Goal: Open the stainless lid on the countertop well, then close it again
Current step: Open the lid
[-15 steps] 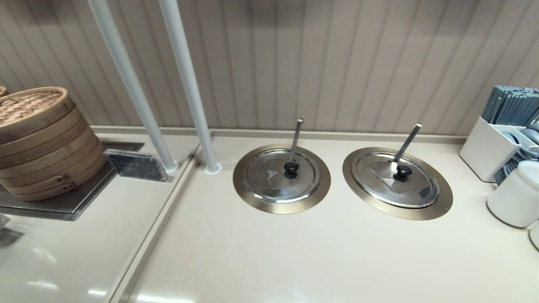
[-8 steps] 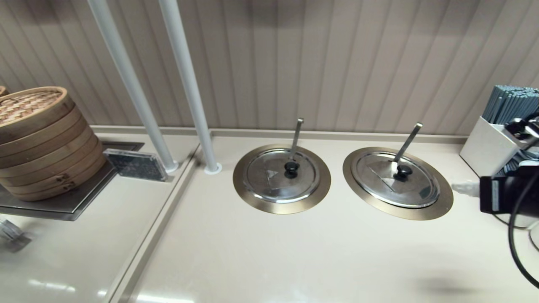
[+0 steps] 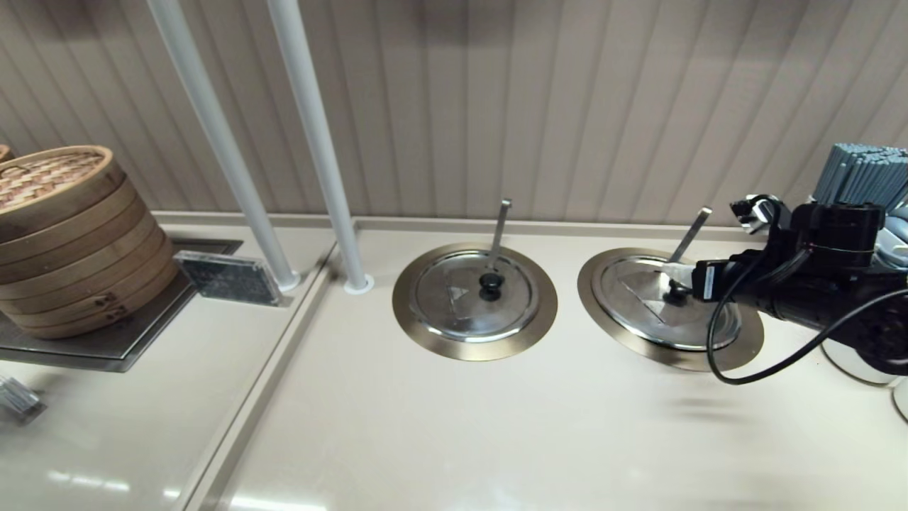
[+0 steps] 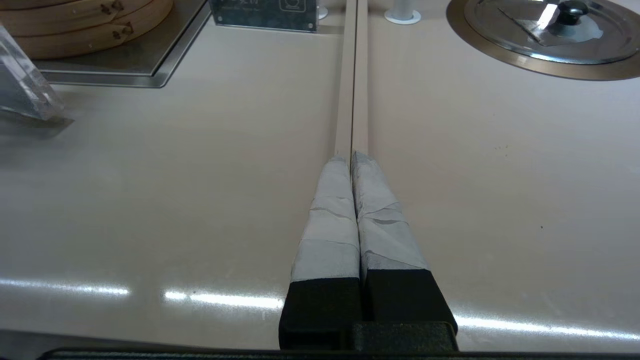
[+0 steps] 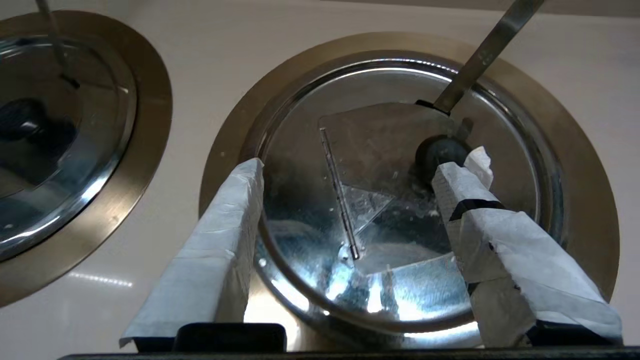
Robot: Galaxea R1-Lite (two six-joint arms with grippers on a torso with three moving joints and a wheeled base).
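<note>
The stainless lid (image 3: 638, 294) (image 5: 380, 215) lies flat on the countertop well, whose bronze-gold ring (image 3: 590, 287) (image 5: 575, 165) shows all around it. A slanted ladle handle (image 3: 691, 233) (image 5: 485, 52) pokes through beside the black knob (image 3: 674, 292) (image 5: 440, 152). My right gripper (image 3: 675, 282) (image 5: 357, 167) hangs open just above the lid. One taped finger touches or nearly touches the knob; the other stands over the lid's edge. My left gripper (image 4: 352, 157) is shut on nothing, low over the counter at the left, out of the head view.
The twin lid (image 3: 468, 298) (image 5: 50, 140) with the upright handle sits to the left. Two white poles (image 3: 319, 142) rise to the left of it. Bamboo steamers (image 3: 71, 234) and a small sign (image 3: 230, 278) stand at far left. A chopstick holder (image 3: 862, 170) and white cup (image 3: 848, 358) stand behind my right arm.
My right arm has come in from the right edge and now reaches over the right-hand lid, fingers open by the knob. The lid has not moved.
</note>
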